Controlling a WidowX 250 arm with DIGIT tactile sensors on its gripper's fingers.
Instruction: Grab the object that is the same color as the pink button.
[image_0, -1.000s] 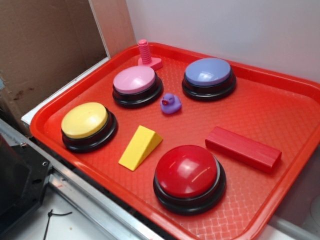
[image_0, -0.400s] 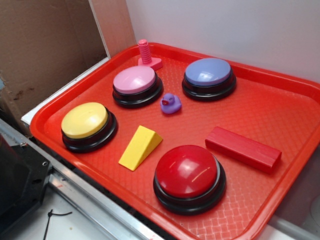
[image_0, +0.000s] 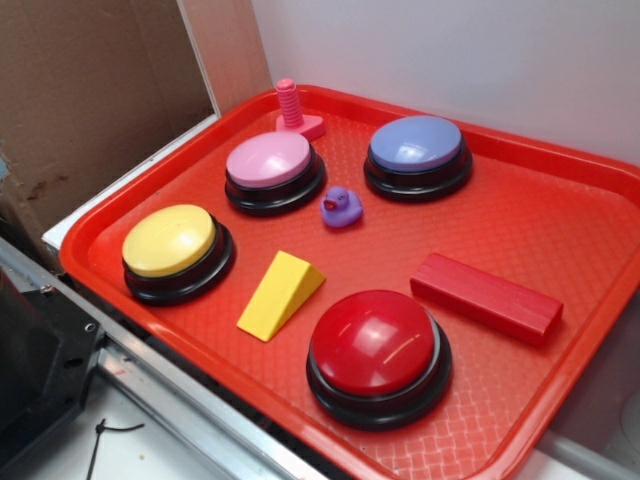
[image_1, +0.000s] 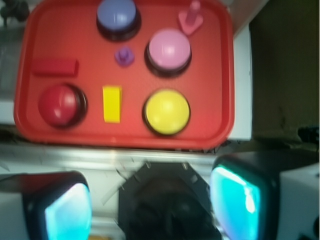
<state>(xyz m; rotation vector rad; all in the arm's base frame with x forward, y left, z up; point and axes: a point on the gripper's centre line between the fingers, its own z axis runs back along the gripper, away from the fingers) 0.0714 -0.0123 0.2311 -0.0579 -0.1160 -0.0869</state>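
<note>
Pink bolt (image_0: 293, 109) upright behind pink button (image_0: 269, 160) at tray (image_0: 560, 330) corner; gripper (image_1: 150, 200) high above, jaws spread apart.

I see glossy plastic domes on the red button (image_0: 375, 343) and pink button (image_0: 268, 160), a ribbed plastic bolt (image_0: 291, 106), and the tray's (image_0: 560, 215) textured, shiny plastic floor.
</note>
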